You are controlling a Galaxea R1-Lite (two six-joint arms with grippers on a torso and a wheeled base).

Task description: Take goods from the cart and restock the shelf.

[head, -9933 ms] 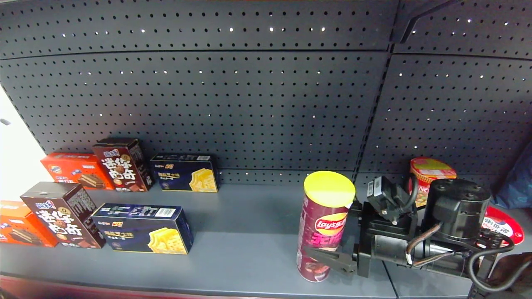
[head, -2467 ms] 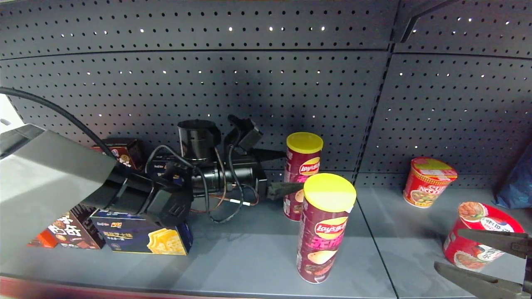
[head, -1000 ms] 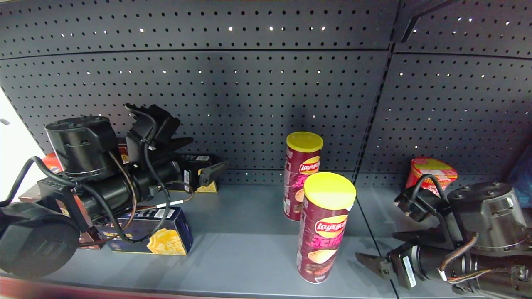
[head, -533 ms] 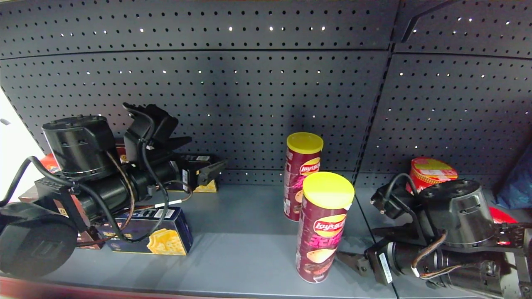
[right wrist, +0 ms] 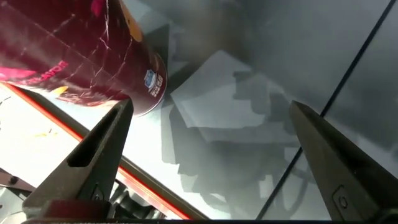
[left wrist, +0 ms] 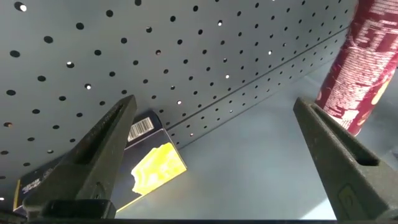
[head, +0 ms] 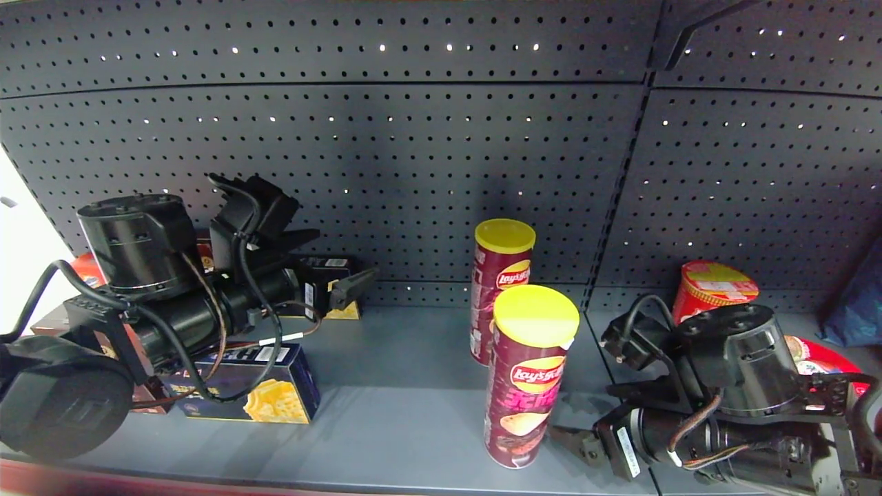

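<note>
Two maroon chip cans with yellow lids stand on the grey shelf [head: 400, 427]. The front can [head: 527, 375] leans slightly; the back can [head: 503, 289] is upright near the pegboard. My right gripper [head: 582, 412] lies low on the shelf, right of the front can, open, one fingertip [head: 559, 434] at the can's base. In the right wrist view the front can [right wrist: 81, 56] sits just ahead of one finger of the open right gripper [right wrist: 211, 107]. My left gripper [head: 344, 253] hovers open over the boxes at the left, holding nothing. The left wrist view has the left gripper [left wrist: 214, 106] open, the back can [left wrist: 367, 68] far off.
Snack boxes fill the shelf's left end, a blue wafer box [head: 262, 389] in front and another blue box [left wrist: 155, 171] by the pegboard. A red noodle cup [head: 713, 289] and a red bowl [head: 820, 358] stand at the right, beside a blue bag [head: 861, 303].
My right arm has slid left along the shelf up to the front can, whose top has shifted a little left. The left arm has stayed almost still.
</note>
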